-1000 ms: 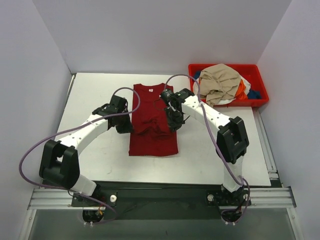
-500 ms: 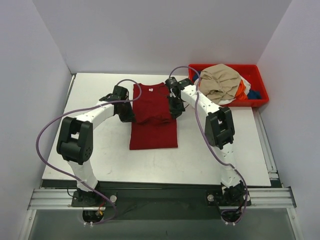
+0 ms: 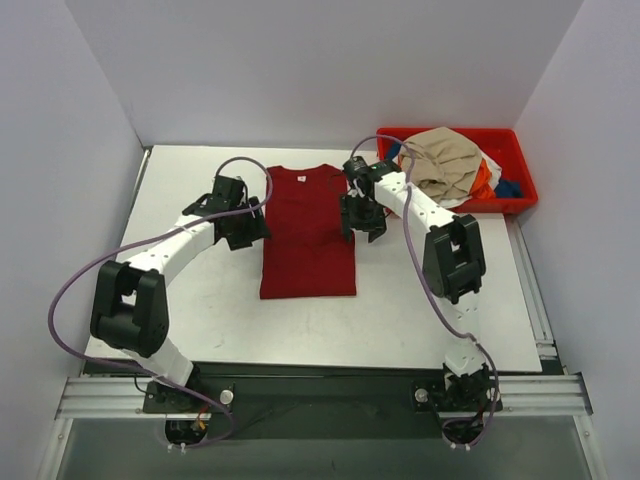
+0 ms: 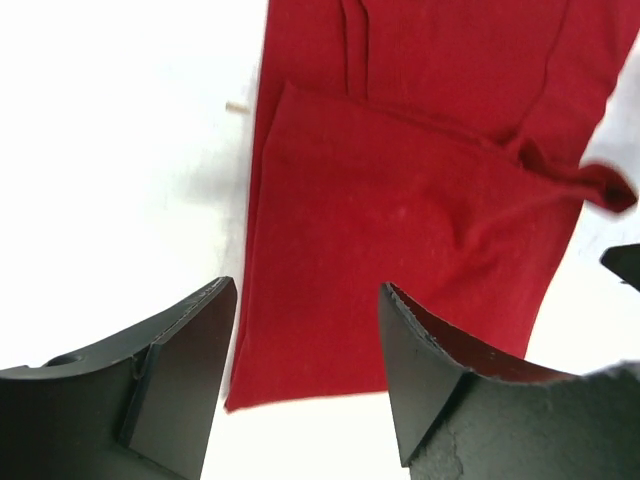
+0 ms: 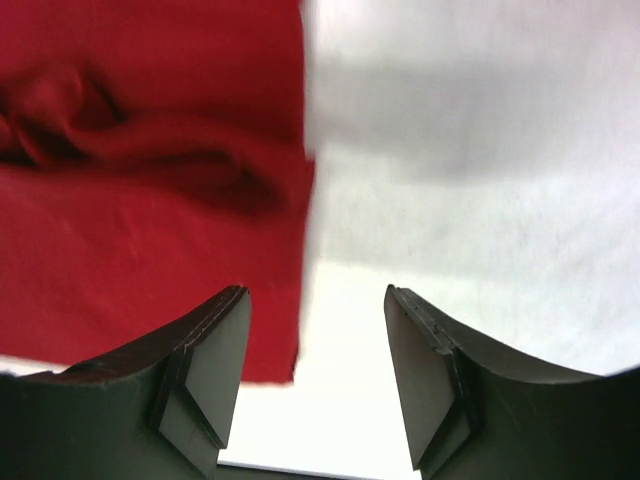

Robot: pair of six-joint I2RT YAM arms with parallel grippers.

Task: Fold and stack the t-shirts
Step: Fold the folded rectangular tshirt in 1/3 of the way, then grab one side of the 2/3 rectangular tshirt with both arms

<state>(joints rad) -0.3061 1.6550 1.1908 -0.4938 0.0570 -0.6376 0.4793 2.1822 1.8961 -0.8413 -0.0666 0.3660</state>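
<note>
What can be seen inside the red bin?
The red bin holds a tan shirt on top, with orange cloth and blue cloth peeking out at its right. What lies under the tan shirt is covered.

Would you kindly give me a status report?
Left gripper, right gripper open, empty. Dark red t-shirt folded narrow, flat on table. Other shirts in red bin.

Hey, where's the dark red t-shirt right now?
In the top view the dark red t-shirt lies flat on the table, between the left gripper and the right gripper; the red bin sits further right.
</note>
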